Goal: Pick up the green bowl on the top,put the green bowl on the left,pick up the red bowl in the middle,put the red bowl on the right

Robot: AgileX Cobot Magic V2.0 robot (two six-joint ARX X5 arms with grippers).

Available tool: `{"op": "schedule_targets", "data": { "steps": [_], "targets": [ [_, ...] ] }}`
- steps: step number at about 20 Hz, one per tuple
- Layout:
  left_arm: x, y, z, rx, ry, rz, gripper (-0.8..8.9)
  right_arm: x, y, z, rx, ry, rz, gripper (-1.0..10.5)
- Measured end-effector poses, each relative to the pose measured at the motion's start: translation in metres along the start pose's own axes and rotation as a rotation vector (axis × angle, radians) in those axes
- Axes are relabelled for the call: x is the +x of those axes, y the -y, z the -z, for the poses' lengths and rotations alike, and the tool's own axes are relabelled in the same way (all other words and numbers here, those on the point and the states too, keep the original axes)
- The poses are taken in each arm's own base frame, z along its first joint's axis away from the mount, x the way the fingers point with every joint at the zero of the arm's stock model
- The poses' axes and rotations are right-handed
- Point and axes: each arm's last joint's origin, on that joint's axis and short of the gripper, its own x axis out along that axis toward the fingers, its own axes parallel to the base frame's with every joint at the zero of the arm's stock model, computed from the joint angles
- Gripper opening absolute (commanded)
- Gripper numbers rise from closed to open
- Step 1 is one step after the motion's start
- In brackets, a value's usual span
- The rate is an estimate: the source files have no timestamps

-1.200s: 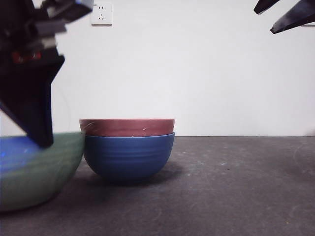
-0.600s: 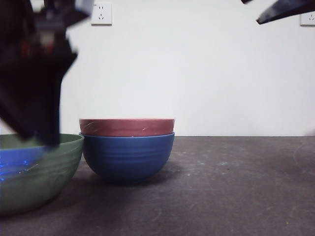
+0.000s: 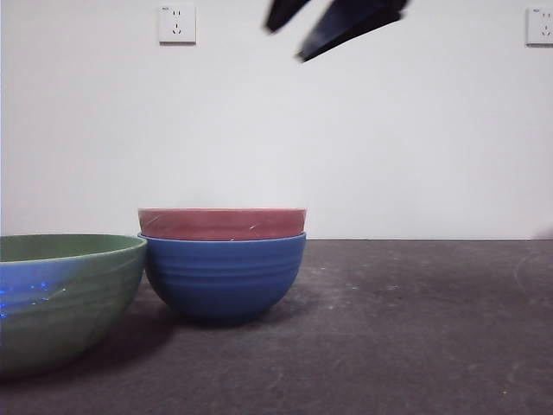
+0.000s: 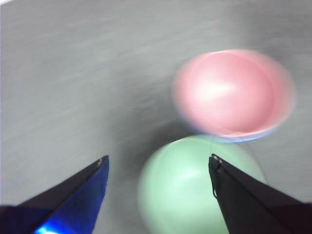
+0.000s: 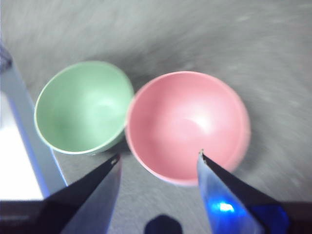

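The green bowl (image 3: 69, 294) stands on the table at the left, touching the stack beside it. The red bowl (image 3: 222, 224) sits nested in a blue bowl (image 3: 225, 277) at the middle. My right gripper (image 3: 285, 43) hangs high above the stack, open and empty; its wrist view shows the gripper (image 5: 159, 154) over the red bowl (image 5: 187, 124), with the green bowl (image 5: 83, 105) beside it. My left gripper (image 4: 158, 157) is open and empty, above the green bowl (image 4: 195, 185), with the red bowl (image 4: 234, 92) beyond. It is out of the front view.
The dark table (image 3: 415, 328) stretches to the right of the stack. Two wall sockets (image 3: 177, 23) hang on the white wall behind. A pale edge (image 5: 19, 146) shows beside the green bowl in the right wrist view.
The left arm has let go of the green bowl and risen out of the front view. The green bowl rests on the table. The right gripper has moved from the top right to above the stack.
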Motion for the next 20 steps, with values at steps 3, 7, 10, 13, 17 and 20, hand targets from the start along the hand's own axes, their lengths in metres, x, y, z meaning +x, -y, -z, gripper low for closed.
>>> {"op": "schedule_targets", "data": {
  "steps": [3, 7, 10, 13, 17, 20],
  "targets": [
    [-0.015, -0.024, 0.016, -0.081, -0.03, -0.128, 3.45, 0.037, -0.014, -0.01, -0.071, -0.069, -0.062, 2.5],
    [-0.025, -0.032, 0.027, -0.136, -0.058, -0.108, 3.45, 0.086, -0.028, -0.003, -0.13, -0.17, -0.118, 2.5],
    [-0.022, -0.032, 0.027, -0.133, -0.086, -0.09, 3.45, 0.115, -0.03, 0.004, -0.15, -0.237, -0.101, 2.5],
    [-0.022, -0.032, 0.028, -0.131, -0.096, -0.081, 3.45, 0.138, -0.028, 0.012, -0.145, -0.286, -0.109, 2.2],
    [-0.023, -0.031, 0.03, -0.129, -0.109, -0.081, 3.45, 0.15, -0.025, 0.017, -0.144, -0.303, -0.108, 1.1],
    [-0.023, -0.031, 0.032, -0.125, -0.13, -0.08, 3.45, 0.15, -0.025, 0.016, -0.146, -0.297, -0.106, 0.2]
  ]
}}
